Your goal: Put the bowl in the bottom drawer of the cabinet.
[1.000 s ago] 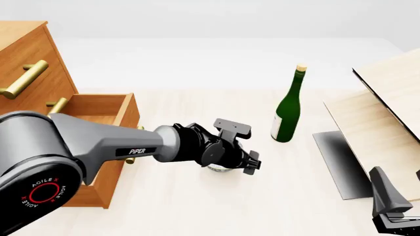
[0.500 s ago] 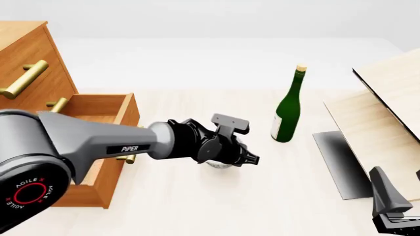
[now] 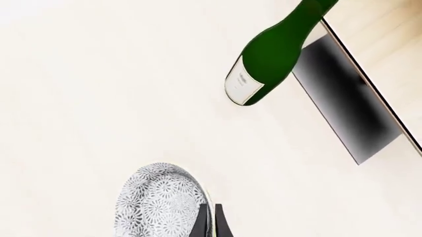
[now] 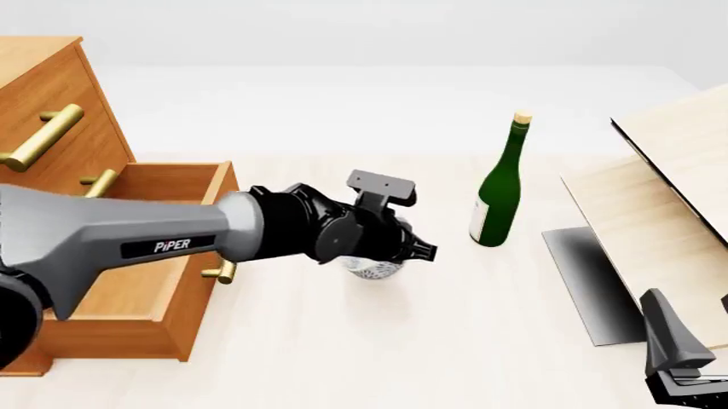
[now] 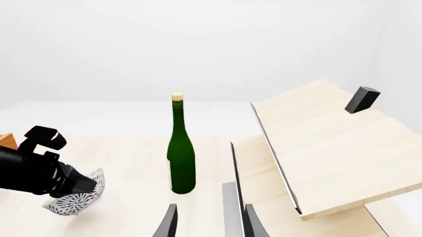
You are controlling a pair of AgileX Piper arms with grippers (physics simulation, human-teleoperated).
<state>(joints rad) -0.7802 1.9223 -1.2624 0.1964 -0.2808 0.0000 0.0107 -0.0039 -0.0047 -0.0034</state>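
Left arm point(image 4: 125, 243): grey shell w/ white "PIPER" lettering, black wrist & gripper point(image 4: 421, 250). Right gripper point(image 4: 680, 358): dark grey, angular.

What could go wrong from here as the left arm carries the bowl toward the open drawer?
1. The left gripper pinches the bowl only by its rim, and the bowl hangs tilted off the table in the right wrist view, so it may slip or swing loose in transit.
2. The bottom drawer has a raised front wall with a brass handle; a low carry could knock the bowl against it.
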